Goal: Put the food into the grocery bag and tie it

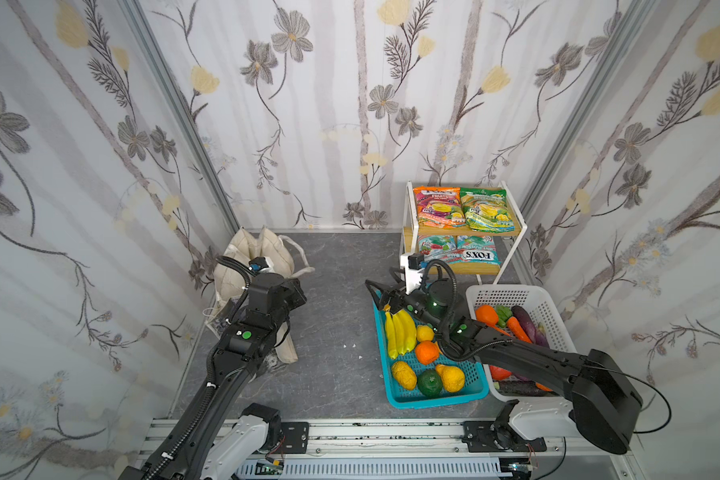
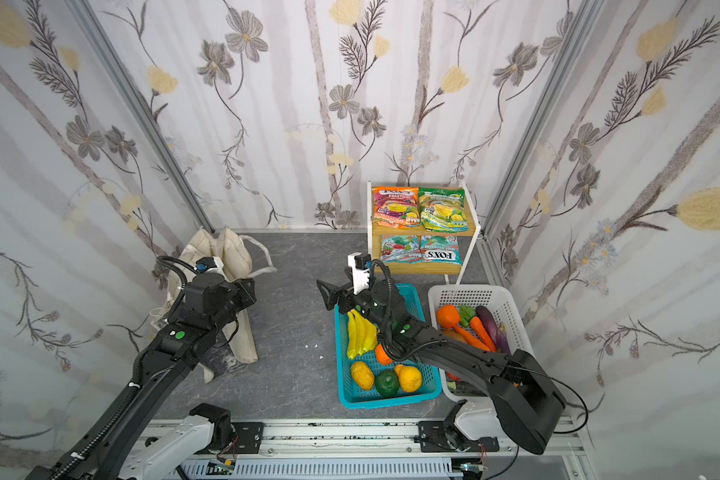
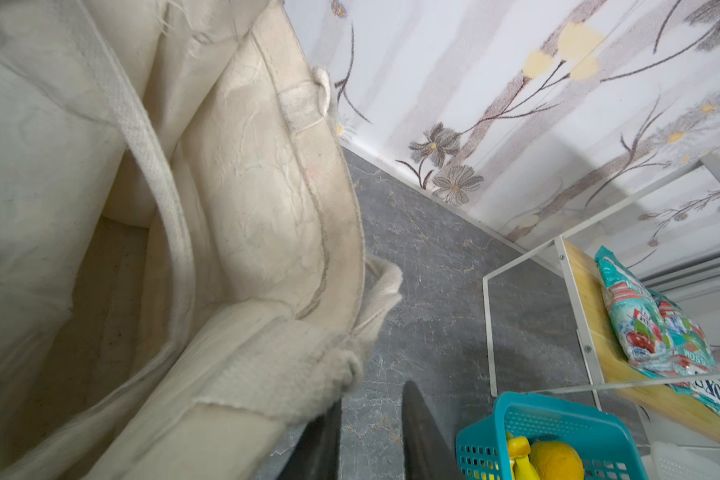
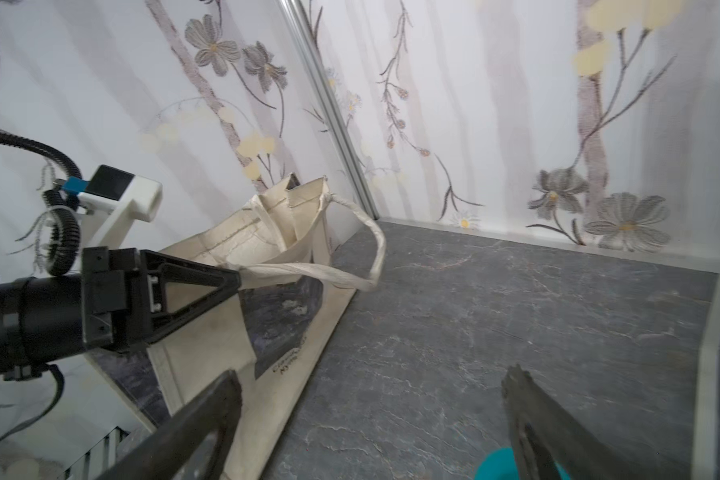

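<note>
Packing begins: the left gripper (image 4: pixel 235 277), jaws pinched on a strap handle (image 4: pixel 308 271), holds up the cream grocery bag (image 1: pixel 262 249), apparently empty, by the left wall. The right gripper (image 1: pixel 377 295) hovers wide open and empty over the banana bunch (image 1: pixel 400 332) in the teal basket (image 1: pixel 437 401). Next it must likely move left toward the bag, leaving the bunch in the basket. A teal packet (image 1: pixel 476 255) reads "FOX'S", an orange packet (image 1: pixel 437 203) "FRUITS". The bag's small script is illegible.

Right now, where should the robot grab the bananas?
Grab the stem end, where the bananas join into one narrow neck. It lies at the far end of the teal basket, right by the open right gripper. Coming down from above looks best, because the basket walls block the sides.
</note>
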Tool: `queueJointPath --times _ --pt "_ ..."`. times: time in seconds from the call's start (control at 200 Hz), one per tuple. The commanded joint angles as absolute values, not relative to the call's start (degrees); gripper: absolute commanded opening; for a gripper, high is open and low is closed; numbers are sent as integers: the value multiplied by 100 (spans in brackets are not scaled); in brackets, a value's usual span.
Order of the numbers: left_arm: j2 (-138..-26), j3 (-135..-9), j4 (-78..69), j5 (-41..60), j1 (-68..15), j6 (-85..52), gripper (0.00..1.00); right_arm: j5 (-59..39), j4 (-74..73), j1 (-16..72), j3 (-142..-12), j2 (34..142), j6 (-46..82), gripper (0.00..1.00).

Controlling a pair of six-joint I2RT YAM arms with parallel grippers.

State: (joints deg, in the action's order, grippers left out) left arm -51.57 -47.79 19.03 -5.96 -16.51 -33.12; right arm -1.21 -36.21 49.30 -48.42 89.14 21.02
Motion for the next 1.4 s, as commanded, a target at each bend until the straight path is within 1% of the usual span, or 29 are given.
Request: queueJointPath --times 0.0,0.045,0.07,0.125,0.175,0.205,0.24,0.26,0.3,0.325,0.37,0.535,0.585,0.704,0.784,0.854,0.909,0.944,1.054,1.114,1.179,1.269,1.394 --pt "-5123 -4888 2089 -506 -1641 -3369 37 -296 -3794 5086 -5288 9464 2270 97" --pt "-5148 -4880 2100 -446 -1639 -3391 56 -404 -3874 5105 -5407 9651 2376 97" --pt "-5165 -4849 2101 -373 -1640 -3433 64 -472 -3942 5109 -5457 9749 2454 97" --pt "-5201 -4800 2092 -105 -1640 -3539 74 -619 -4070 5111 -5563 9967 2632 97" --pt "-5204 -4752 2092 264 -1639 -3719 79 -732 -4096 5105 -5665 10126 2776 97" --pt "-5200 -4738 2096 540 -1639 -3850 79 -789 -4076 5106 -5719 10183 2830 96" --pt "-5205 -4714 2101 934 -1644 -4033 77 -840 -4025 5107 -5799 10248 2867 96" --pt "-5210 -4696 2101 1148 -1644 -4106 74 -856 -3975 5107 -5844 10278 2876 96" --pt "-5183 -4665 2128 1444 -1643 -4179 64 -843 -3861 5107 -5916 10308 2875 95" --pt "-5142 -4619 2193 1513 -1641 -4232 63 -808 -3844 5106 -5931 10311 2874 95" --pt "-5035 -4499 2298 1513 -1650 -4265 63 -773 -3865 5100 -5917 10293 2856 95" --pt "-4708 -4382 2978 1004 -1657 -4096 64 -713 -3944 5098 -5877 10211 2830 95" --pt "-4653 -4541 3127 991 -1666 -4034 60 -709 -3963 5097 -5842 10180 2846 95" --pt "-4778 -5163 3478 1002 -1774 -3858 57 -668 -4056 5097 -5703 10105 2879 95" --pt "-4867 -5611 3657 1015 -1785 -3762 58 -642 -4023 5088 -5652 10055 2866 95" --pt "-4852 -5983 3684 1028 -1785 -3737 62 -624 -3995 5093 -5609 10017 2834 95" --pt "-4937 -6255 3715 792 -1780 -3531 67 -607 -4019 5089 -5556 9994 2833 95" --pt "-5074 -6369 3752 657 -1777 -3391 68 -616 -4033 5089 -5546 10014 2837 95" --pt "-5777 -6663 3704 776 -1777 -3141 68 -805 -3977 5090 -5660 10174 2865 95" --pt "-6126 -7007 3703 353 -1849 -2855 65 -894 -3851 5093 -5738 10221 2886 94" --pt "-6455 -7479 3696 -302 -1921 -2502 65 -791 -3907 5090 -5641 10174 2906 94" --pt "-7074 -8140 3719 -801 -1947 -2048 68 -506 -3987 5072 -5466 10048 2914 94" --pt "-7845 -8676 3693 -859 -2039 -1826 76 -492 -3928 4995 -5415 10011 2917 94"
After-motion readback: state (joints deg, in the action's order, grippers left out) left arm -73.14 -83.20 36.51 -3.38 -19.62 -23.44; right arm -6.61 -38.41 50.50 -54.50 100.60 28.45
